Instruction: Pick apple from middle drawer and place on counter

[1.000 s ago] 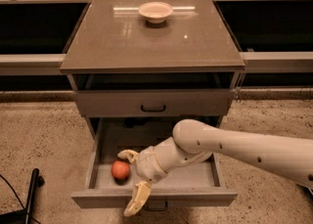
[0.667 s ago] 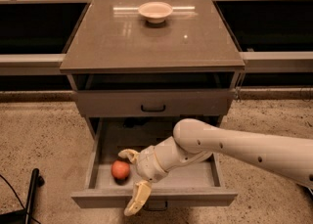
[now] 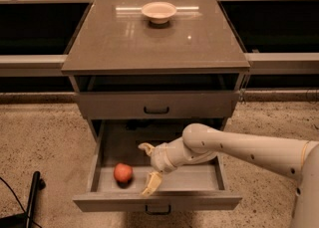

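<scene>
The red-orange apple point(image 3: 122, 172) lies in the front left part of the open middle drawer point(image 3: 155, 201). My gripper point(image 3: 148, 166) is inside the drawer just right of the apple, open, with one pale finger point(image 3: 145, 147) behind and one finger point(image 3: 151, 184) near the drawer front. It holds nothing and does not touch the apple. The brown-grey counter point(image 3: 149, 43) tops the cabinet above.
A shallow beige bowl point(image 3: 158, 11) stands at the back of the counter. The upper drawer front point(image 3: 157, 104) with a black handle is shut. My white arm point(image 3: 249, 148) reaches in from the right. A black object point(image 3: 31, 197) stands on the floor at the lower left.
My gripper has shifted a little to the right and back in the drawer, away from the apple. The apple has not moved.
</scene>
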Controlling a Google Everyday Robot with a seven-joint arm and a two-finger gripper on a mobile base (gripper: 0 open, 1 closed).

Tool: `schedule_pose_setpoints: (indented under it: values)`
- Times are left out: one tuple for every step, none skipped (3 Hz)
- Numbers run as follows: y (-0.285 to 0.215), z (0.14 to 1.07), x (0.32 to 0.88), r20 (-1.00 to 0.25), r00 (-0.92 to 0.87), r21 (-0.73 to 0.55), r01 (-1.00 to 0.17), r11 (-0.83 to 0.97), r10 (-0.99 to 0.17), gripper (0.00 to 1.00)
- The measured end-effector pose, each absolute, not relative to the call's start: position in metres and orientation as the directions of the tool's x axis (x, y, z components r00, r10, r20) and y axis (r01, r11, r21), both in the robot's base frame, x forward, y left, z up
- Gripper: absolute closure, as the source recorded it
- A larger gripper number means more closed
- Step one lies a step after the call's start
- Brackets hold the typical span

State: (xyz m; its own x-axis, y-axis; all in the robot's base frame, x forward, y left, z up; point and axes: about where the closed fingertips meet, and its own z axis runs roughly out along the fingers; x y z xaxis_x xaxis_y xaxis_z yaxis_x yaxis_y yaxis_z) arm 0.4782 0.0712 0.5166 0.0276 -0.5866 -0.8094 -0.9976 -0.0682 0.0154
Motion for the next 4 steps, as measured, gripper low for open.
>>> schedule_pose_setpoints:
  values:
    - [0.065, 0.489, 0.509, -0.804, 0.006, -0.033, -0.999, 0.034, -0.595, 0.0]
    - [0.074, 0.468, 0.539, -0.796, -0.004, -0.08, -0.991, 0.111, -0.605, 0.15]
    - [0.082, 0.449, 0.565, -0.788, -0.021, -0.101, -0.982, 0.163, -0.615, 0.32]
    - [0.097, 0.428, 0.582, -0.793, -0.016, -0.102, -0.982, 0.16, -0.609, 0.4]
